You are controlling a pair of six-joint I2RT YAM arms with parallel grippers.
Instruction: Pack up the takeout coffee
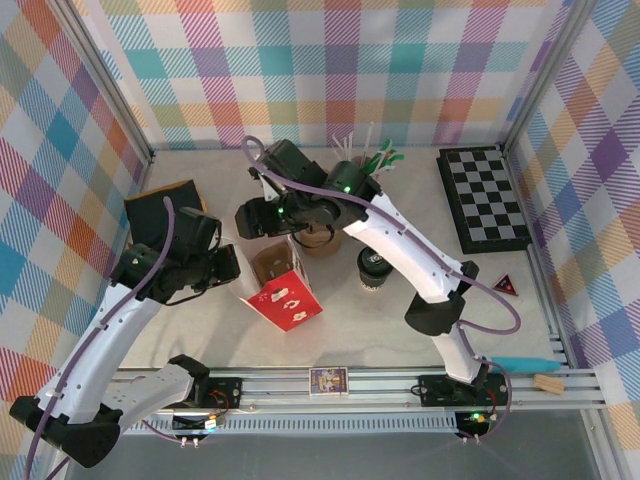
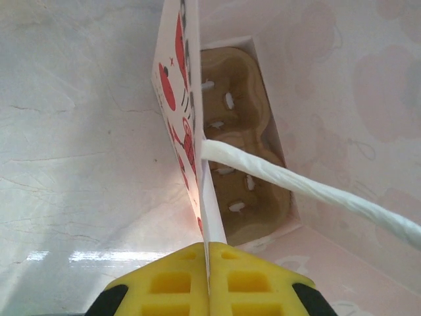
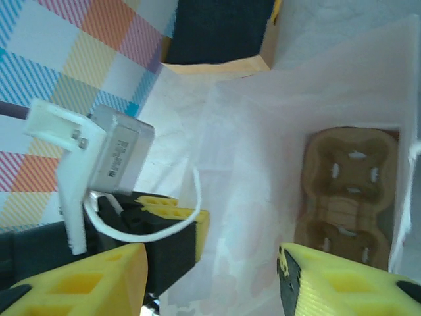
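Top external view: you had the takeout coffee (image 1: 375, 270) standing upright on the desk (image 1: 420, 210), just right of the paper bag (image 1: 290, 300) and outside it.
Coffee's look: it was a small white cup with a dark band, with a round black lid seated on top.
Left gripper (image 2: 208, 280): your jaws were pressed together on the top edge of the bag's red-printed wall, pinching it. The white twisted handle (image 2: 309, 187) ran off to the right.
Right gripper (image 3: 217, 283): your jaws stood apart with nothing between them, above the bag's open mouth.
Bag's inside: a brown pulp cup carrier (image 3: 348, 191) lay flat on the bottom with its wells facing up.
Edges: the bag's white walls rose close around the carrier. The red-printed wall faced the arm bases.
Open room: bare desk lay between the coffee and the chessboard (image 1: 485, 200) to its right. A brown round container (image 1: 320, 238) stood near the coffee, behind and to its left. Your right forearm ran just beside the coffee in that view.
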